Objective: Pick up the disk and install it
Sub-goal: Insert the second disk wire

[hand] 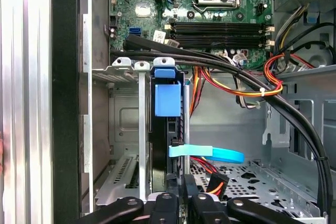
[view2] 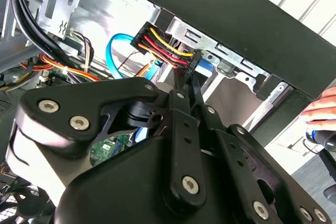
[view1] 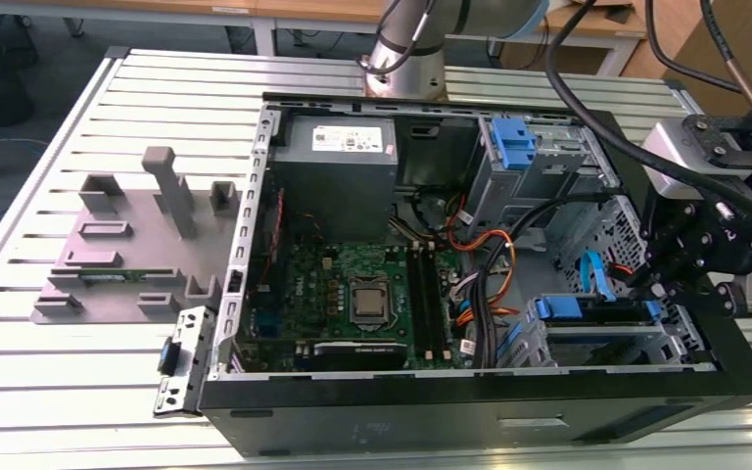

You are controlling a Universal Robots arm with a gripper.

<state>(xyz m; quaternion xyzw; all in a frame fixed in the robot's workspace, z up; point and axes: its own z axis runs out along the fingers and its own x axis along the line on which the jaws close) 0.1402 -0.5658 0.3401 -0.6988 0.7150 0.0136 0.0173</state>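
now one disk (hand: pixel 167 129) upright in the case's drive cage (hand: pixel 123 124), one claw (hand: pixel 181 195) closed right behind it, grip unclear.

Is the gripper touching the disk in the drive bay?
Cannot tell. In the first wrist view the gripper overlaps the near end of the disk in its bay, but neither contact nor gap shows plainly.

open computer case (view1: pixel 481 406), motherboard (view1: pixel 350 294), grey fixture (view1: pixel 128 245)

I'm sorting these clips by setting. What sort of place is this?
Probably a robotics lab or test bench: an open computer case lies on a slotted aluminium table, beside a grey fixture block, with the gripper at its drive bay.
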